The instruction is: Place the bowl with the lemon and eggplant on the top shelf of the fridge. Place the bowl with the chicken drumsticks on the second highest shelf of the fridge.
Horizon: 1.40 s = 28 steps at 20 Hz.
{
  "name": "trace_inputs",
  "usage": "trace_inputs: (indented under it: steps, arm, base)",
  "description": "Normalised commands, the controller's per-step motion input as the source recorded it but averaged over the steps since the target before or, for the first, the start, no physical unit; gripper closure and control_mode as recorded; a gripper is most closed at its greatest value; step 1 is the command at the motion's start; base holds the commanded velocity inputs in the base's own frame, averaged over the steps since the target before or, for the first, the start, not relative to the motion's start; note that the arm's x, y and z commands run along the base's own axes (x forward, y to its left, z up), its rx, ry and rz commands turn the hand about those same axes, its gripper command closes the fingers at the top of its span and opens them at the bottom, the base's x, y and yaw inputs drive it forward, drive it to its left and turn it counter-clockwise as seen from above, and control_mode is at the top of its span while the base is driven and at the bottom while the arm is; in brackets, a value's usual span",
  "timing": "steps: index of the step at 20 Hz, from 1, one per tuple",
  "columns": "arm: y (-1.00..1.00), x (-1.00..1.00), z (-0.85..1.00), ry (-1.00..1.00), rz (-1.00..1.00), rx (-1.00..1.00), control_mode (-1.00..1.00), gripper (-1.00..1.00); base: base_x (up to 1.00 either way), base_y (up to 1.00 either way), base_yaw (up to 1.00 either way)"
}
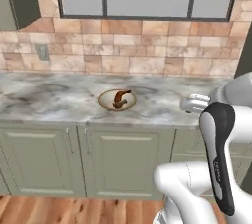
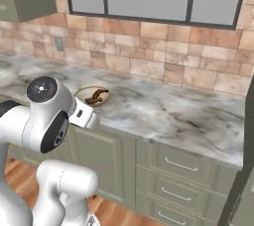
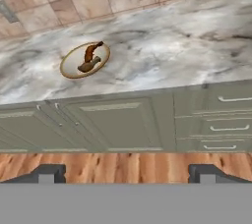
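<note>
Tool tips nearest me, spread wide and empty, with the bowl with the chicken drumsticks well ahead-left on the table; I'd risk tipping it by clipping its shallow rim.

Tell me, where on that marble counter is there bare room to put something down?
Most of it. The counter is bare left of the bowl with the chicken drumsticks and again to its right, toward the drawers. The strip between the bowl and the tiled wall is bare too. Only the bowl's own spot is taken.
</note>
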Motion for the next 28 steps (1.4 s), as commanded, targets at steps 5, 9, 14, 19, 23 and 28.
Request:
trace_inputs:
  steps: [5,9,14,19,23,28]
  arm:
    - [0.0,0.0,0.0,0.0,0.0,0.0,1.0,-1.0]
    - [0.0,0.0,0.0,0.0,0.0,0.0,1.0,-1.0]
    - [0.0,0.0,0.0,0.0,0.0,0.0,1.0,-1.0]
    - [0.28,0.04,-0.35,0.06,0.0,0.0,-1.0,-1.0]
    - [0.31,0.31,-0.9,0.16,0.0,0.06,-1.0,-1.0]
    - [0.06,0.6,-1.0,0.15,0.0,0.18,-1.0,-1.0]
  base:
    - [1.0,0.74,-0.37]
    - [0.8,0.1,-0.46]
    - [0.19,-0.15,-0.29]
    - [0.0,0.02,0.0]
    - [0.0,0.0,0.0]
    - [0.0,0.0,0.0]
